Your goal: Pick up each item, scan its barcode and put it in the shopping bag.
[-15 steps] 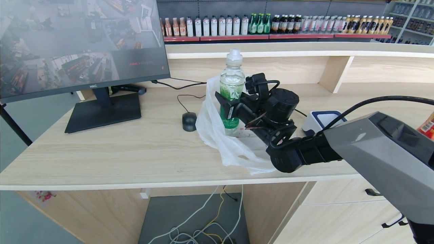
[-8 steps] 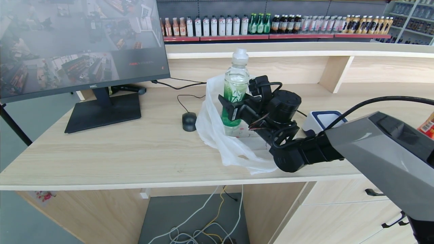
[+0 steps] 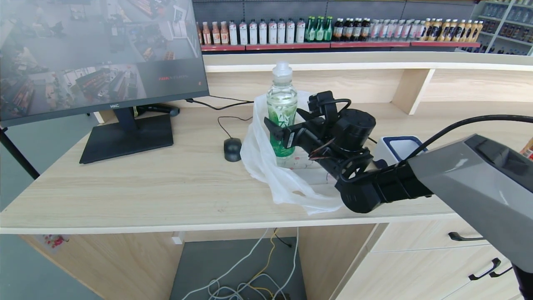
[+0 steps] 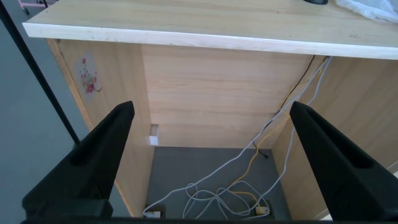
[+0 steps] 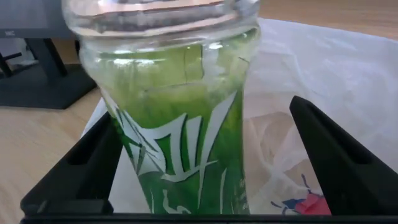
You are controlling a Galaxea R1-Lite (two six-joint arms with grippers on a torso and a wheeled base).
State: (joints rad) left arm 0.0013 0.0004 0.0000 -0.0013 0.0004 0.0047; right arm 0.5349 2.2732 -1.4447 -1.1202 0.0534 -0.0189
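A clear bottle (image 3: pixel 282 112) with a green label and white cap stands upright inside the white plastic shopping bag (image 3: pixel 266 171) on the wooden counter. My right gripper (image 3: pixel 288 127) is open around the bottle's label; in the right wrist view one finger lies against the bottle (image 5: pixel 180 143) and the other finger (image 5: pixel 336 168) stands apart from it, with the bag (image 5: pixel 323 81) showing through the gap. My left gripper (image 4: pixel 208 137) is open with nothing in it, low in front of the counter's underside.
A white and blue barcode scanner (image 3: pixel 399 148) sits behind my right arm. A mouse (image 3: pixel 232 149) and a monitor (image 3: pixel 100 54) stand to the left. A red packet (image 3: pixel 528 151) shows at the right edge. Cables (image 4: pixel 249 180) hang under the counter (image 4: pixel 186 37).
The bottle leaned right half a second ago and now stands upright again, its cap further left. My right wrist has shifted slightly right.
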